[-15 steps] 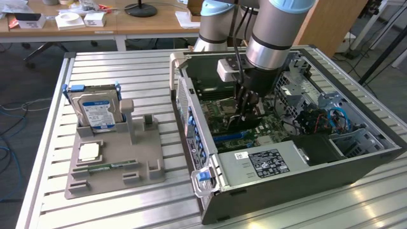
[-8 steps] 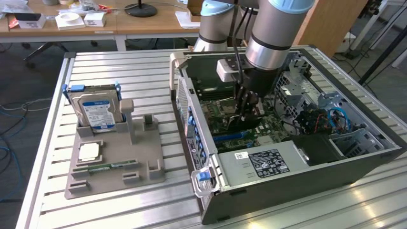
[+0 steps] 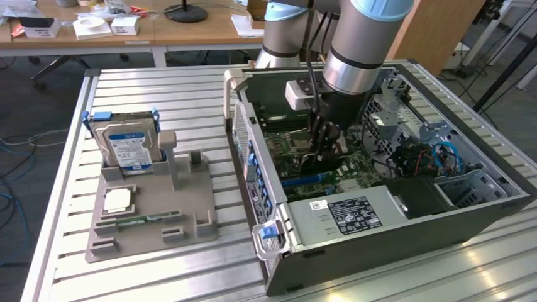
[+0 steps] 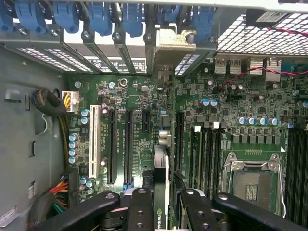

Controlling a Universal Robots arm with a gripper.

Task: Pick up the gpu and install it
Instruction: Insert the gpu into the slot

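Note:
My gripper (image 3: 324,146) reaches down into the open computer case (image 3: 394,248), over the green motherboard (image 4: 240,101). In the wrist view my gripper (image 4: 161,204) is shut on the gpu (image 4: 160,187), a thin card seen edge-on between the black fingers (image 4: 139,207), with a green logo on its edge. The card stands upright, in line with the long black expansion slots (image 4: 129,144), and its metal bracket (image 4: 176,40) sits at the rear slot openings. Whether its edge sits in a slot is hidden. In the exterior view the gpu (image 3: 317,166) is a dark shape under the fingers.
A silver hard drive (image 3: 126,143) stands in a grey holder tray (image 3: 155,236) on the exterior view's left, with a small chip (image 3: 117,200) and a green memory stick (image 3: 138,220). In the case are the power supply (image 3: 348,214), processor socket (image 4: 255,185) and blue latches (image 4: 98,17).

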